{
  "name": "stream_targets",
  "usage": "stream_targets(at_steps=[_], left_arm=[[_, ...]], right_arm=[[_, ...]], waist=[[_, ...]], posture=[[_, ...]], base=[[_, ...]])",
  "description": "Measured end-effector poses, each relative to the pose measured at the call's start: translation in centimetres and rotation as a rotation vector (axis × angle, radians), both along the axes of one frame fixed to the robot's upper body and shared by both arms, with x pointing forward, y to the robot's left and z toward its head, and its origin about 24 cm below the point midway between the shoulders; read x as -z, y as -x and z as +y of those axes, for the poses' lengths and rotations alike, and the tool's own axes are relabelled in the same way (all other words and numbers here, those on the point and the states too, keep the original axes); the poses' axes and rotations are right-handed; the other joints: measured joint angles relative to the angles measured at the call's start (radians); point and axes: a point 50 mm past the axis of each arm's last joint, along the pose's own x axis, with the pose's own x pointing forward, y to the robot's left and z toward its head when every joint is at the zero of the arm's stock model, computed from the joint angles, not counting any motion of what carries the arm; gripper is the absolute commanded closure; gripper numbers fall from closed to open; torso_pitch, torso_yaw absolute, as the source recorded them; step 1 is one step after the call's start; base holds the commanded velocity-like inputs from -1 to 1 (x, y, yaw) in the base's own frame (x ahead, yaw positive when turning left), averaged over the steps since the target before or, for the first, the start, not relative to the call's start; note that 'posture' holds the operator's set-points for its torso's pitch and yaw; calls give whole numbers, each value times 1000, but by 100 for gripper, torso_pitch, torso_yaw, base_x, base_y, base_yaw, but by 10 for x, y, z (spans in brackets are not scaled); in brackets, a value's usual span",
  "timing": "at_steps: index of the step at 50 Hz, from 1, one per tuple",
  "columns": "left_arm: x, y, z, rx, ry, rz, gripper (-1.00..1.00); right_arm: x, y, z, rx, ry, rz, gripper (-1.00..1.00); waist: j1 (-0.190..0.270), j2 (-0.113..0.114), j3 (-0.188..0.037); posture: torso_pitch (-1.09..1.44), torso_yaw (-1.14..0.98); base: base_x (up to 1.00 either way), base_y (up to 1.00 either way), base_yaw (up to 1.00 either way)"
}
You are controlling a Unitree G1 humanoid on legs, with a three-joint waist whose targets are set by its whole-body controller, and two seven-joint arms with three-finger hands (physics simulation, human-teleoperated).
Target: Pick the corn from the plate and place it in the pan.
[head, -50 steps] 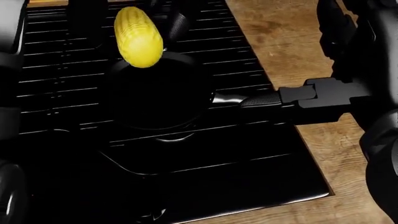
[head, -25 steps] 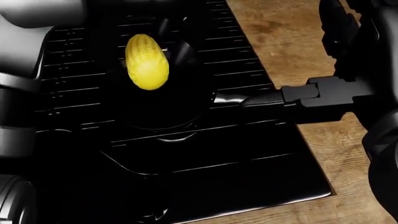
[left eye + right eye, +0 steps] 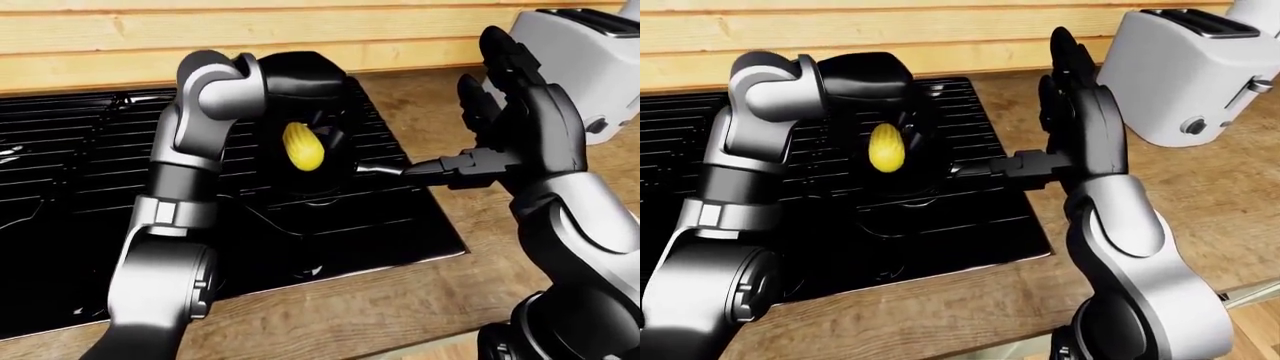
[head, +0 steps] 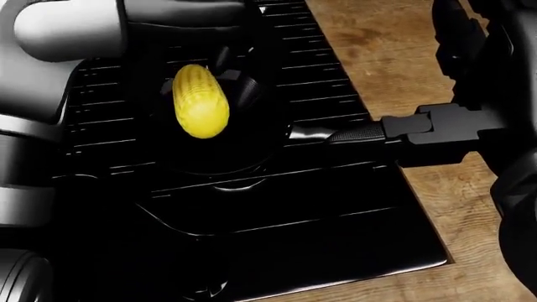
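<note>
Left hand [image 3: 320,131] fingers clamped on yellow corn [image 4: 201,101] over black pan [image 4: 209,148] on stove [image 3: 60,172], right hand [image 3: 505,112] fingers spread apart beside pan handle [image 4: 357,133], toaster [image 3: 1180,71] on wooden counter [image 3: 1230,180].

White toaster [image 3: 1185,71] on wooden counter [image 3: 1200,195], right of black stove [image 3: 60,172]; wood-plank wall [image 3: 100,37] behind.

Corn [image 4: 201,101] lower, nearer pan [image 4: 209,160].
</note>
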Motion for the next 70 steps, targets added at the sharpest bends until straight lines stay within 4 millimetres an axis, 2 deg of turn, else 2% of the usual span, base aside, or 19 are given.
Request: stream_targets(at_steps=[27, 37, 53, 70], left_arm=[[18, -11, 0, -15, -1, 8, 93], [17, -18, 3, -37, 1, -31, 94], [41, -25, 1, -29, -11, -42, 93], [48, -29, 2, -29, 8, -53, 93]], right_arm=[[0, 0, 0, -2, 2, 1, -100], [1, 0, 0, -5, 1, 4, -100], [-1, 1, 0, -4, 1, -2, -100], [-2, 1, -1, 0, 1, -5, -100]], waist=[[0, -1, -4], [-2, -2, -6], [-4, 1, -8], [-4, 4, -12]], posture=[[0, 0], [0, 0], [0, 0], [0, 0]], base=[[0, 0, 0], [0, 0, 0], [0, 0, 0], [0, 0, 0]])
